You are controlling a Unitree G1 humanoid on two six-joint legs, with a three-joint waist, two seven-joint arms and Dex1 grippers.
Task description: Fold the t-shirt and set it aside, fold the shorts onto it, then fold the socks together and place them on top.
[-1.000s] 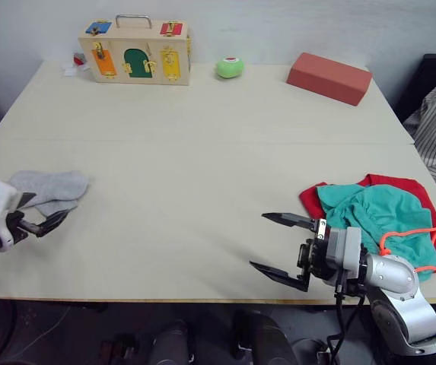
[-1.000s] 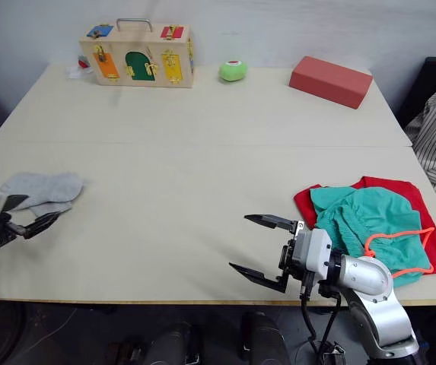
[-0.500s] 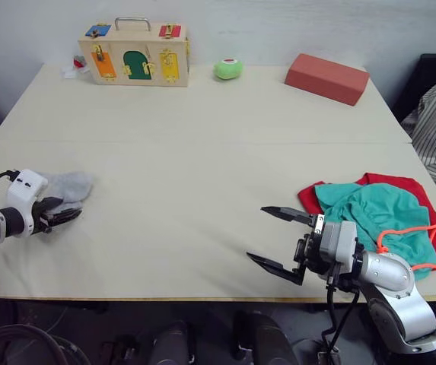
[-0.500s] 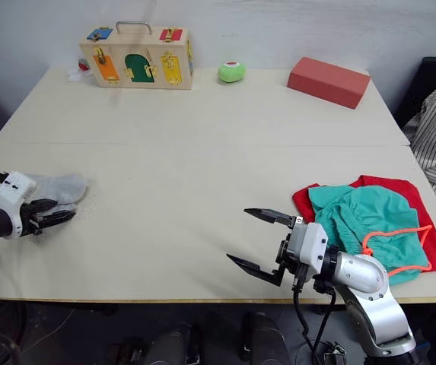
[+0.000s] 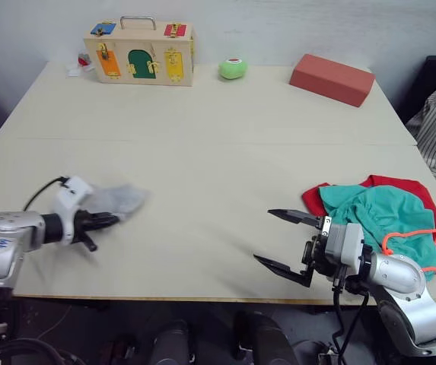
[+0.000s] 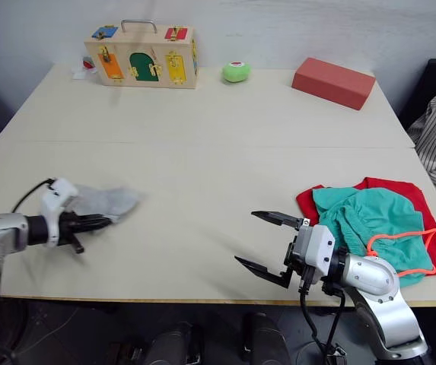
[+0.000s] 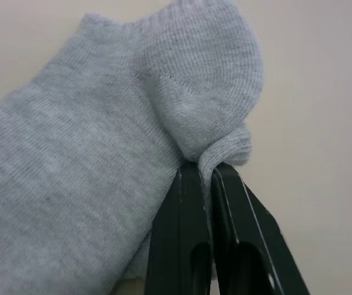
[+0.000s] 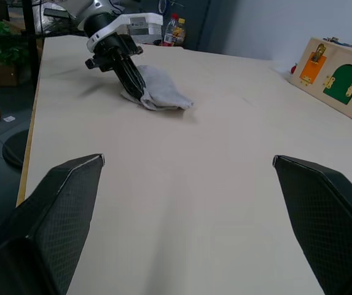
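Left gripper point(image 5: 109, 220) clamps its black fingers on the soft light grey knit socks point(image 5: 119, 201), while right gripper point(image 5: 284, 242) hovers, fingers spread wide.

Pale counter point(image 5: 218, 152) against a plain white wall point(image 5: 278, 23).
Wooden latch box point(image 5: 139, 52), green ball point(image 5: 232, 68), red brick point(image 5: 332, 79) line the far edge.

No text, label, brand, number or sign can be read anywhere on the worktop. The coloured panels of the wooden latch box point(image 5: 139, 52) at the far left edge carry no lettering that can be made out, and nothing legible is seen on the red block point(image 5: 332, 78) near the far right corner.
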